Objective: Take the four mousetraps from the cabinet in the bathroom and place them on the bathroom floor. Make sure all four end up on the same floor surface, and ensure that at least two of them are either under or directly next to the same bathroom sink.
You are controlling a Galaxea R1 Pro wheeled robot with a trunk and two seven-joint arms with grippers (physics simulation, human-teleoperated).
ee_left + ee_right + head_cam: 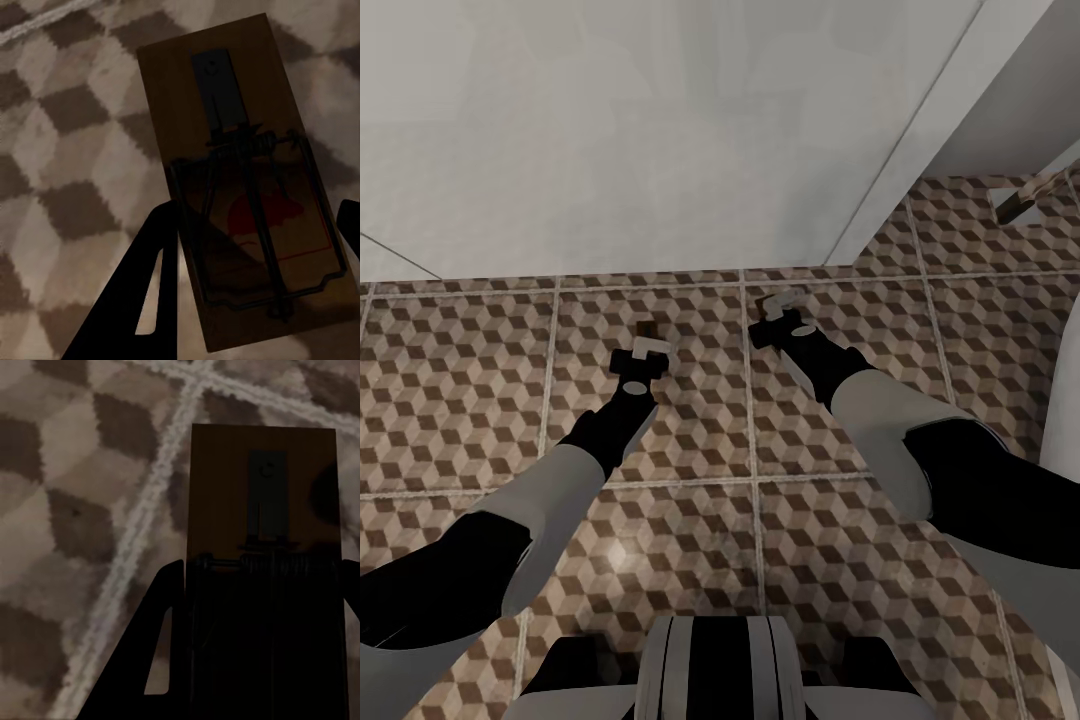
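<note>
Your left tool [643, 352] hangs low over the bathroom floor [460, 380], its fingers [154, 277] closed against both edges of a mousetrap [247, 180], wire spring and red patch facing up. Across a grout line [745, 330], your right tool [785, 312] grips a second mousetrap [262, 532] the same way, near the white wall [660, 120]. A chrome fitting [1020, 200] shows far right.
</note>
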